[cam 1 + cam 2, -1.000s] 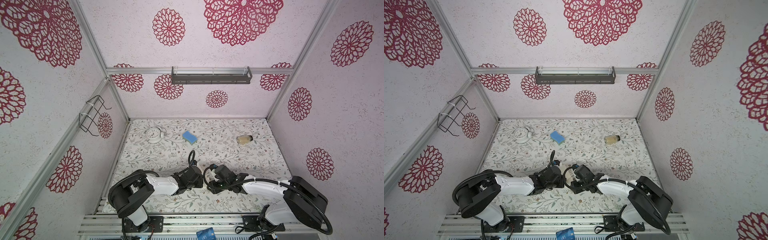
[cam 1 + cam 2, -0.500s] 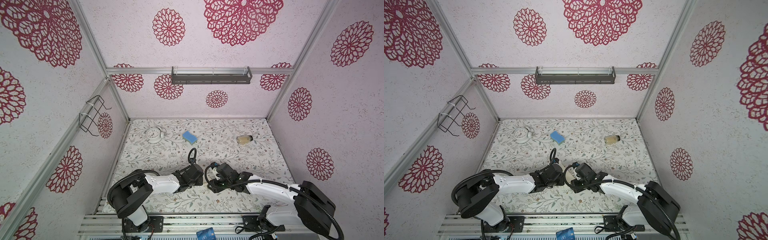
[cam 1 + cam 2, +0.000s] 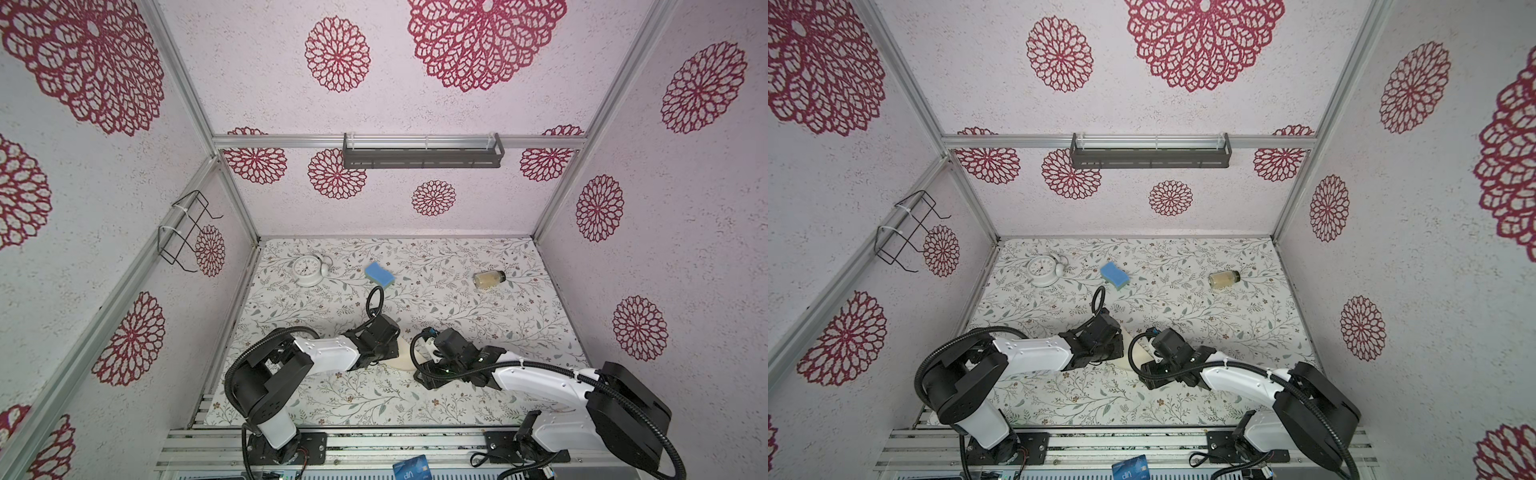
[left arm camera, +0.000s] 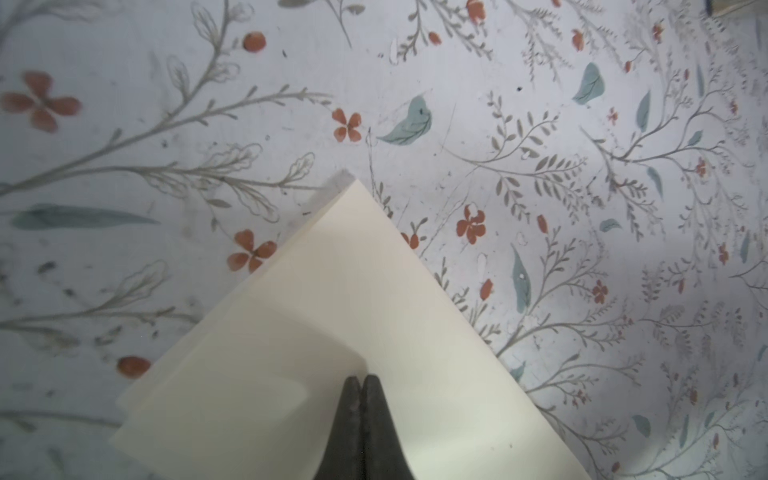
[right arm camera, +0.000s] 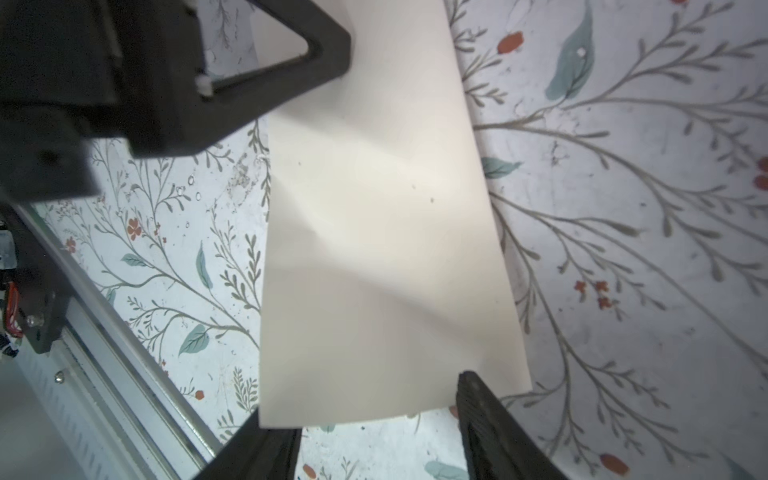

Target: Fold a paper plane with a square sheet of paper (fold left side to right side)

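Left gripper (image 4: 360, 380), clenched, pins the folded square sheet of paper (image 4: 324, 299), likely securing the fold; right gripper (image 5: 365, 399) hangs released.

Left arm (image 3: 328, 353), right arm (image 3: 536, 376) reach low toward centre; left gripper (image 4: 360, 380) tips together, right gripper (image 5: 374, 415) jaws wide apart

Bright, even light — soft shadows

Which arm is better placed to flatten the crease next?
Left, probably: the left fingers are shut with their tips on the folded sheet of paper, ready to press. The right fingers stand open astride its end.
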`<state>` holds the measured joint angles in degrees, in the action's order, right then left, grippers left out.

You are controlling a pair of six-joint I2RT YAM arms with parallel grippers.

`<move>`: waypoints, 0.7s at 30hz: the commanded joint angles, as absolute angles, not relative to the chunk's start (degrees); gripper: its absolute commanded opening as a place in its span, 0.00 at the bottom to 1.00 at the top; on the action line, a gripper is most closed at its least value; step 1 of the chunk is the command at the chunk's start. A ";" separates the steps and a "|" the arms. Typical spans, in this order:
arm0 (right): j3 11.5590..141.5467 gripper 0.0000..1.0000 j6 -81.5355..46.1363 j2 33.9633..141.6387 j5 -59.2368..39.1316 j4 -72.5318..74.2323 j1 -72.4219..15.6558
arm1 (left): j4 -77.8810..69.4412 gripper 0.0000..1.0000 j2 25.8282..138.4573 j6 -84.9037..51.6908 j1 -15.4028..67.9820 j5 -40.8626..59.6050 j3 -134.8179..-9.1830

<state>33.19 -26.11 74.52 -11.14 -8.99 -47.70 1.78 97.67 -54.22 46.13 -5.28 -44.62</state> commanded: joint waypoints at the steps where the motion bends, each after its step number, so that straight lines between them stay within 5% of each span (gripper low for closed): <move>1: 32.80 0.61 -27.86 71.78 -12.64 -8.10 -47.49 | 2.72 0.00 100.53 -51.96 45.51 -4.42 -46.35; 13: 33.65 0.55 -31.74 73.04 -16.46 -3.13 -48.44 | 0.01 0.00 106.36 -36.97 44.60 1.26 -56.50; 21: 38.65 0.59 -22.49 71.24 -7.10 -17.14 -51.32 | -0.78 0.00 106.04 -34.76 41.97 6.47 -60.73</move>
<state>36.97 -27.55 72.88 -12.14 -10.26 -50.11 0.67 106.52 -36.53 43.22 3.88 -59.57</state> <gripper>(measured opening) 0.588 0.040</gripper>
